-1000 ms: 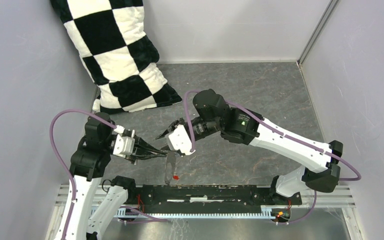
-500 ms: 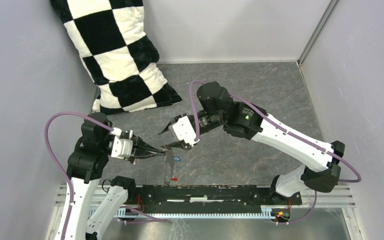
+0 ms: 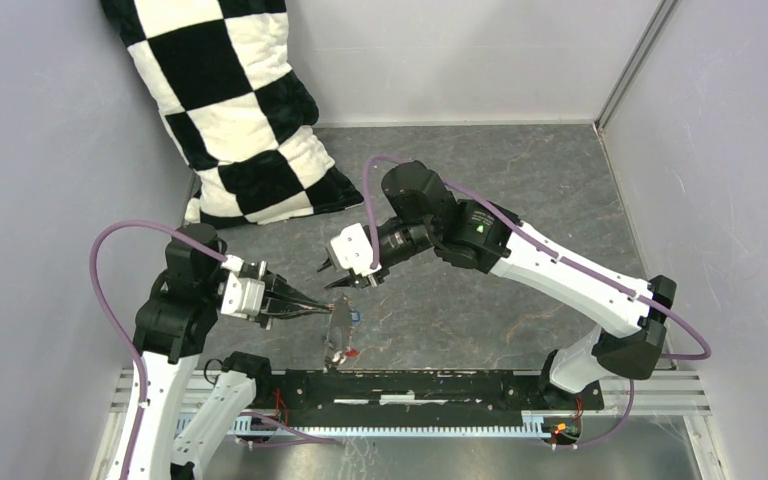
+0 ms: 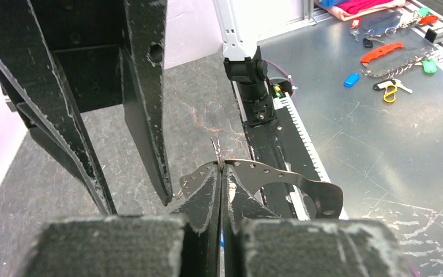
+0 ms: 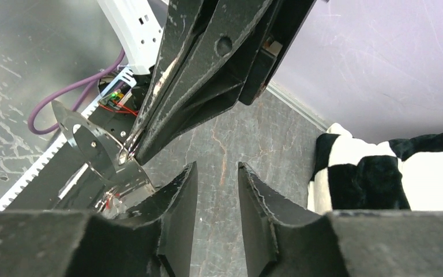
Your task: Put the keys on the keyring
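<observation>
The left gripper (image 3: 328, 309) had its jaws pinched tight on the keyring (image 3: 339, 330), a thin metal band held over the near edge of the grey surface (image 3: 520, 200). A blue key (image 3: 356, 318) and a red key (image 3: 352, 352) showed right beside it. The right gripper (image 3: 334, 277) hovered close above, jaws narrowly parted and holding nothing.

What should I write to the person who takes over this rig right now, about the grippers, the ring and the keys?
Left gripper: shut on the rim of the ring, holding it near the arm bases.
Right gripper: open, empty, close by the ring.
Red key and blue key: at the ring; I cannot tell whether they are threaded on.
Left to do: check both keys; no further key seen by the ring.
</observation>
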You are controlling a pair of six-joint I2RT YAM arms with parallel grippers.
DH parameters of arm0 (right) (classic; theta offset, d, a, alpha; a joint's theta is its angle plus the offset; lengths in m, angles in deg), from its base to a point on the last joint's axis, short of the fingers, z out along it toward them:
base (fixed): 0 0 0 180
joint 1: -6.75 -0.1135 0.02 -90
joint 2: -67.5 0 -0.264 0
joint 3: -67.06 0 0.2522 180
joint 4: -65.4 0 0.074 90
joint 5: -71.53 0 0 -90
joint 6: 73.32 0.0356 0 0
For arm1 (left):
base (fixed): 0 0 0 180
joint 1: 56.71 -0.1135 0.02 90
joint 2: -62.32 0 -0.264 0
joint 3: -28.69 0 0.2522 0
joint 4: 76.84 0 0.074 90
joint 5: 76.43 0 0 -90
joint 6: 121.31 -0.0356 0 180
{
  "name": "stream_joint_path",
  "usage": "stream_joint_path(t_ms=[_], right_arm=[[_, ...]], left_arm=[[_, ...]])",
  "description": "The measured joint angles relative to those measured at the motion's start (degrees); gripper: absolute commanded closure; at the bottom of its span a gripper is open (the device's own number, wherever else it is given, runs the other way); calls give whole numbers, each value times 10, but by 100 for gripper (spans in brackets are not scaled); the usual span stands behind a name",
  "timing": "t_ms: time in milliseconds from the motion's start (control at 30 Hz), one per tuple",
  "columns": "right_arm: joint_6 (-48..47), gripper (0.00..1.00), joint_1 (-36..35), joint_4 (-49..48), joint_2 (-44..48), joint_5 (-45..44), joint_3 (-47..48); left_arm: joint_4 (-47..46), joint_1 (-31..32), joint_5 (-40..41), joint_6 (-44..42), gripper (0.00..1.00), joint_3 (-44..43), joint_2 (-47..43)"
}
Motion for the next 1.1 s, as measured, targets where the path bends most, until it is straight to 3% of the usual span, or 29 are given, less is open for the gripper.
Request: stream_joint_path(t_ms=[100,233,500,700,800,867,1000,1100], right_arm=[[11,66,3,-14,3,-2,-3],[44,56,30,-67,34,-21,-57],[162,42,149,-245,160,-196,-303],[215,40,150,-321,255,-250,-530],[253,40,129,-366,297,-254,-642],[271,42,72,-401,305,-263,-692],[281,43,-47,-472,242,-271,-705],[275,44,-95,-538,178,-271,-704]], left_arm=[[14,0,2,-9,98,0,4],[22,0,6,-11,98,0,3],[24,0,27,-11,98,5,-8],[-22,0,98,15,98,15,-26],[-85,0,137,62,98,37,-35],[-118,0,156,92,98,47,-35],[-163,0,189,133,98,53,-29],[-176,0,212,147,98,53,-27]])
